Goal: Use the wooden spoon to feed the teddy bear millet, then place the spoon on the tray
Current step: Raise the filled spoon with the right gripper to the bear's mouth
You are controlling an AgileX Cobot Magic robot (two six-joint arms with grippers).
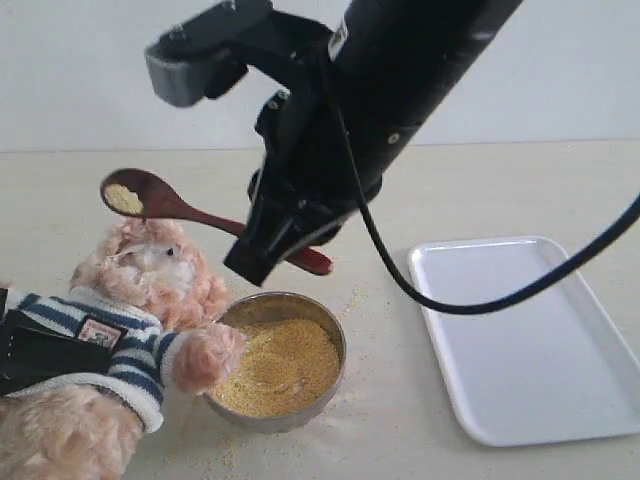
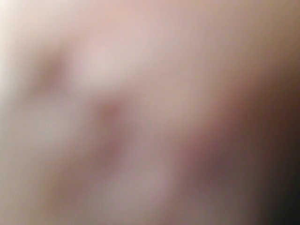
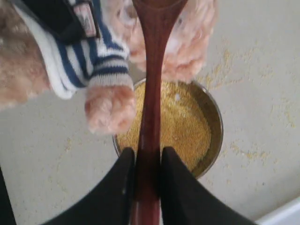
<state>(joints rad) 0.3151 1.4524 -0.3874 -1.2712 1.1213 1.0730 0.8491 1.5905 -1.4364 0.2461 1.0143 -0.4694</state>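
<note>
1. You are at a robot test bench, a lab-like set-up and not a lived-in room.
2. A plain pale tabletop (image 1: 480, 190) runs back to a plain white wall (image 1: 60, 110).
3. A black robot arm (image 1: 400, 90) trailing a loose black cable (image 1: 470, 308) hangs over the tabletop.
4. What you work with reads as staged props: a teddy bear (image 1: 150, 275), a metal bowl (image 1: 270, 420) of millet (image 1: 285, 365), a wooden spoon (image 1: 175, 205) and a white tray (image 1: 530, 340).
5. Loose grains lie scattered on the tabletop around the bowl.
</note>
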